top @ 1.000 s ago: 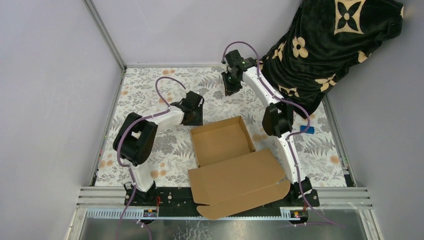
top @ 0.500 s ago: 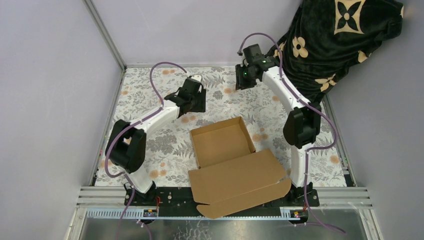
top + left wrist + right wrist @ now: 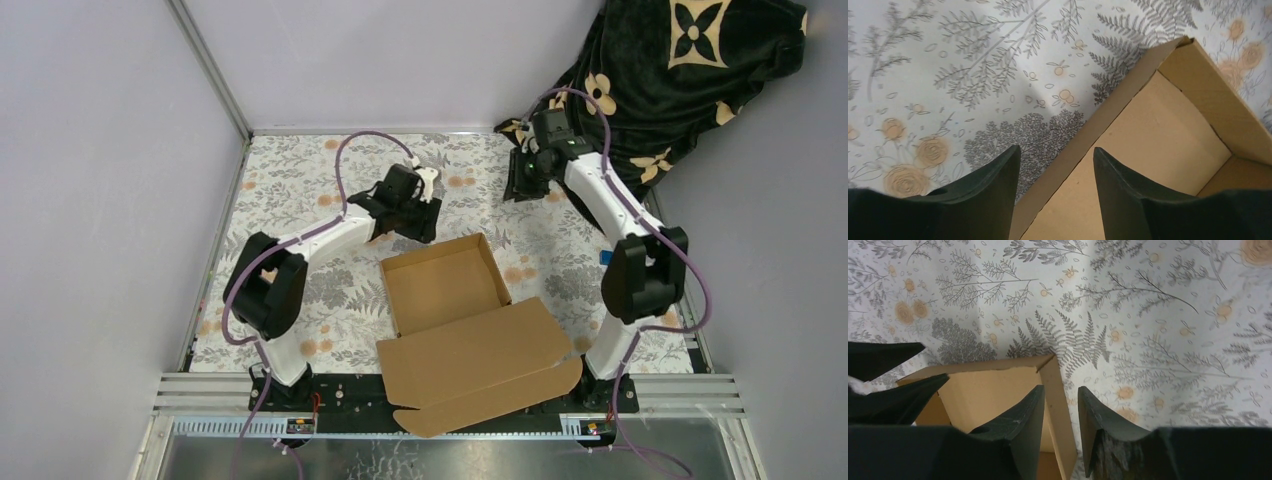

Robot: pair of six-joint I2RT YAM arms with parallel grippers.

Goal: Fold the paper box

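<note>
The paper box [image 3: 443, 283] is a brown cardboard tray with raised walls at the table's middle. Its lid flap [image 3: 470, 365] lies open toward the near edge. My left gripper [image 3: 415, 212] is open and empty over the middle of the box's far wall. In the left wrist view [image 3: 1055, 157] its fingers sit either side of the box's wall [image 3: 1113, 112]. My right gripper [image 3: 522, 182] is open and empty, above the table beyond the box's far right corner. In the right wrist view [image 3: 1060, 395] the box's right wall [image 3: 1055, 390] shows between its fingers, well below them.
A dark blanket with cream flowers [image 3: 670, 80] is heaped at the far right corner. A small blue object [image 3: 607, 258] lies by the right arm. Metal rails [image 3: 200, 385] run along the near edge. Grey walls stand at the left and back.
My left gripper has moved right to the middle of the box's far wall. My right gripper and its elbow have swung to the right. The box has not moved.
</note>
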